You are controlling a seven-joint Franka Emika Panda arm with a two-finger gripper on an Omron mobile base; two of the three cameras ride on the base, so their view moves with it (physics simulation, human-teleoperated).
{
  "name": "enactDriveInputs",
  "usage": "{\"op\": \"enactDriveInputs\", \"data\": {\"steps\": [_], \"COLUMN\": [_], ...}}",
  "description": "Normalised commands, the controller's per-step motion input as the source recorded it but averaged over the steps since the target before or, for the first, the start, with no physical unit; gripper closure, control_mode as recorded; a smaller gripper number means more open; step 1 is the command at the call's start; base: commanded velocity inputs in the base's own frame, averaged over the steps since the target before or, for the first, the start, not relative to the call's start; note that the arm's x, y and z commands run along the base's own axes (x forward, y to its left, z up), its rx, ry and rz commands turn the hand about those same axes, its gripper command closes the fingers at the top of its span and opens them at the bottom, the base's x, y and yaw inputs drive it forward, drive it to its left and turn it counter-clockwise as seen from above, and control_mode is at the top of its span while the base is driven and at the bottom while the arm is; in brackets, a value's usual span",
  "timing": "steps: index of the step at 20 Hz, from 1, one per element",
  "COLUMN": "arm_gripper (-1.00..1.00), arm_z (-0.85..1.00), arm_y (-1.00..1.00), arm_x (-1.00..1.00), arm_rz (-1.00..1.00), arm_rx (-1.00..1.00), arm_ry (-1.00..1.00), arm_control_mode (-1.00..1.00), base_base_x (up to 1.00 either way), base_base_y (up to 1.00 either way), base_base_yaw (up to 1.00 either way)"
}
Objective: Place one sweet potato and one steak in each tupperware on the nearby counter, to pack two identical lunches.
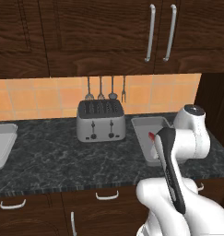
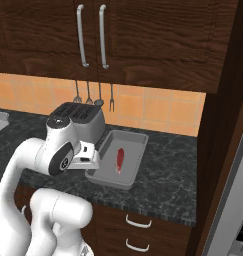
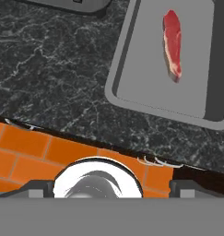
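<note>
Steak [image 3: 173, 44] lies lengthwise inside the tupperware [image 3: 127, 64], apart from its raised rim on every side. That tray sits on the black marble counter [image 1: 58, 156], just beside the toaster [image 1: 100, 120] and short of the counter's front edge; bare marble stretches wide to the toaster's other side. The right base view shows the whole tray [image 2: 135, 137] and the steak [image 2: 119, 159]. In the left base view the arm covers most of the tray [image 1: 148, 124], leaving a sliver of red; a second pale tray [image 1: 2, 138] is cut off at the frame's edge. The gripper [image 3: 113, 186] stands wide open, holding nothing, its fingertips [image 3: 187, 186] barely visible.
</note>
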Motion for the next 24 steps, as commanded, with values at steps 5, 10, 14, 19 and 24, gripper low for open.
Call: {"op": "enactDriveInputs", "data": {"steps": [5, 10, 14, 19, 24], "arm_gripper": [-1.00, -1.00, -1.00, -1.00, -1.00], "arm_z": [0.10, -0.02, 0.00, 0.00, 0.00], "arm_y": [0.11, 0.01, 0.00, 0.00, 0.00], "arm_x": [-0.10, -0.06, 0.00, 0.00, 0.00], "arm_rz": [-0.01, 0.01, 0.00, 0.00, 0.00], "arm_rx": [0.00, 0.00, 0.00, 0.00, 0.00], "arm_ry": [-0.06, 0.00, 0.00, 0.00, 0.00], "arm_control_mode": [-1.00, 1.00, 1.00, 1.00, 1.00], "base_base_x": [0.00, -0.80, -1.00, -0.96, -0.37], "base_base_y": [0.00, 0.00, -0.09, -0.23, -0.83], "base_base_yaw": [0.00, 0.01, -0.14, -0.38, -0.41]}}
